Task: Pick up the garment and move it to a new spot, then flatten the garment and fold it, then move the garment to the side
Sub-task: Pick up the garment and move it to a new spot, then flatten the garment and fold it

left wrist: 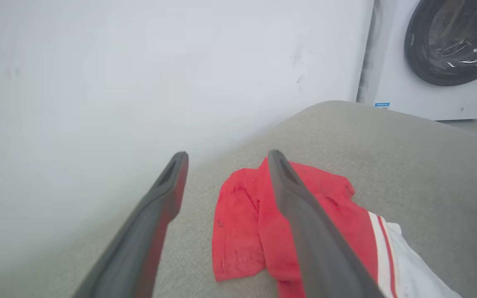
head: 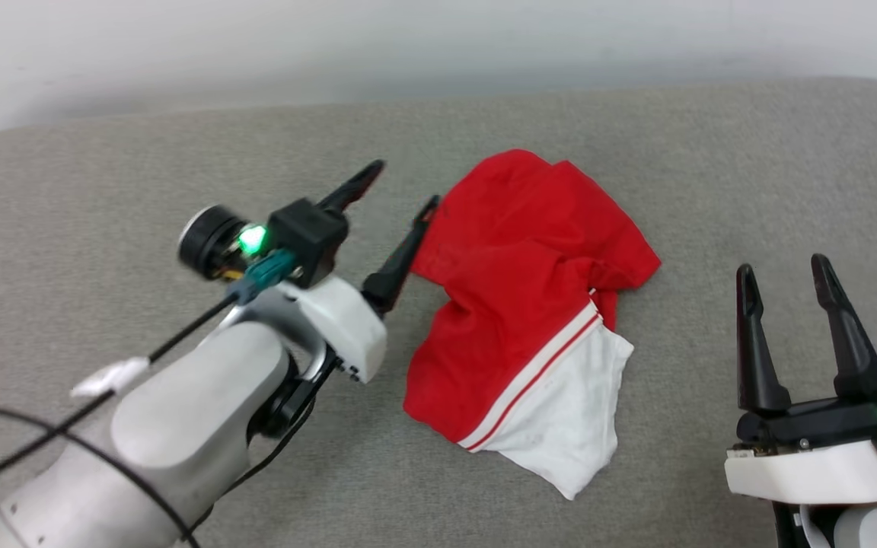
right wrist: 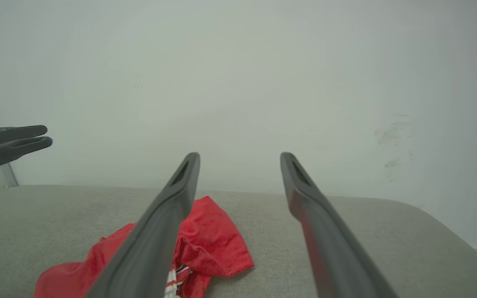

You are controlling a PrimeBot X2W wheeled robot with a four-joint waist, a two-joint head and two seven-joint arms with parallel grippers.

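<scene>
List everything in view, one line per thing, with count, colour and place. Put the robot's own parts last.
garment: one, red with a white sleeve and red-and-white striped trim, crumpled on the padded surface between the grippers
padded surface: one, grey, under everything
wall: one, white, behind the surface
washing machine: one, white with a dark round door, beyond the surface's far end
left gripper: one, black fingers, open, at the garment's left edge
right gripper: one, black fingers, open, lower right, apart from the garment

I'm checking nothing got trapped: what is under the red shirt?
The shirt lies crumpled on the grey cushion, whose bare fabric shows all round it. Anything beneath its folds is covered, so that cannot be told.
</scene>
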